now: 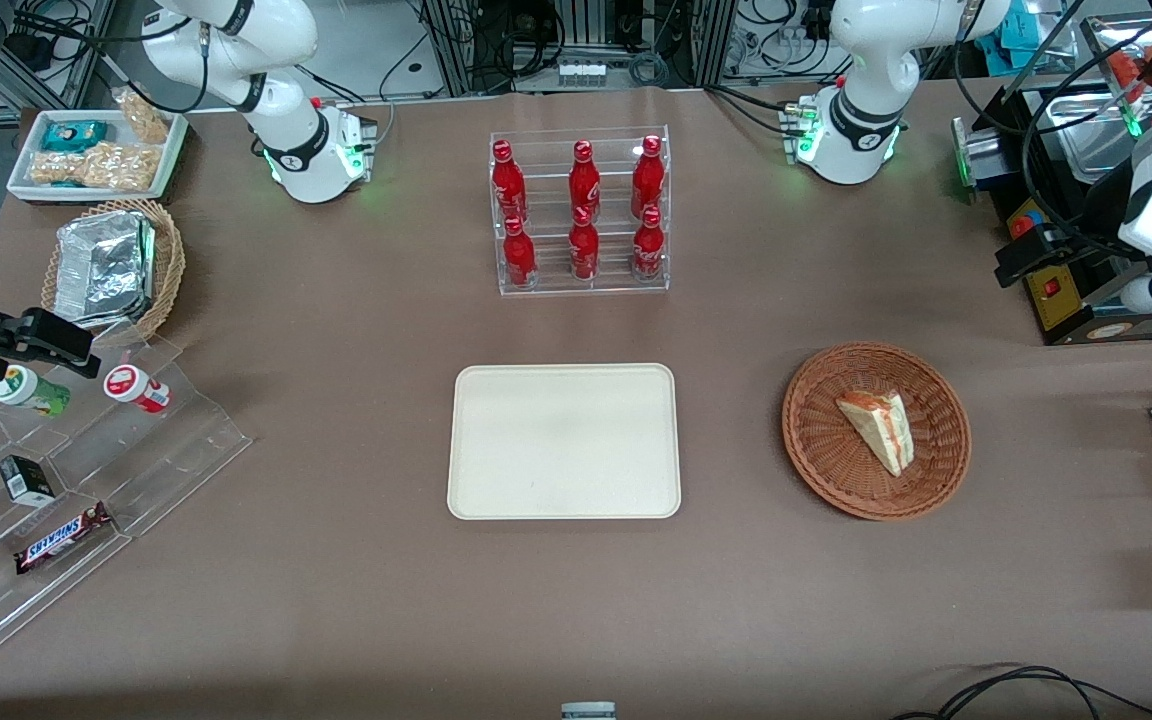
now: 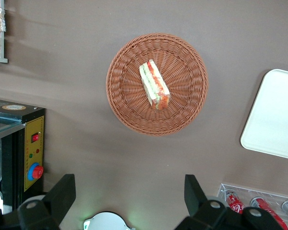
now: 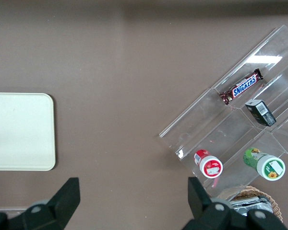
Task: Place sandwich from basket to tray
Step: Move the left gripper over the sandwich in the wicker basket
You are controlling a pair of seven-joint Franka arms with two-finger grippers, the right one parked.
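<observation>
My claw hangs high above the brown tabletop, its two fingers spread wide apart and holding nothing. Seen from my wrist, the claw sits clear of the basket, with bare tabletop between the fingertips and the basket's rim. The basket is round, shallow, reddish-brown wicker, resting on the tabletop toward my working end. The sandwich lies inside it, near the middle, flat on the weave; my wrist view shows the sandwich as a wedge with white bread, pale green and orange-red filling layers facing up. It touches only the basket floor. The tray, cream-beige with rounded corners and a low rim, lies flat at the middle of the tabletop, well apart from the basket, with nothing on it. A clear rack of red bottles stands farther from the front camera than the tray. A black control box with a red button stands on the tabletop near the basket, not touching it.
</observation>
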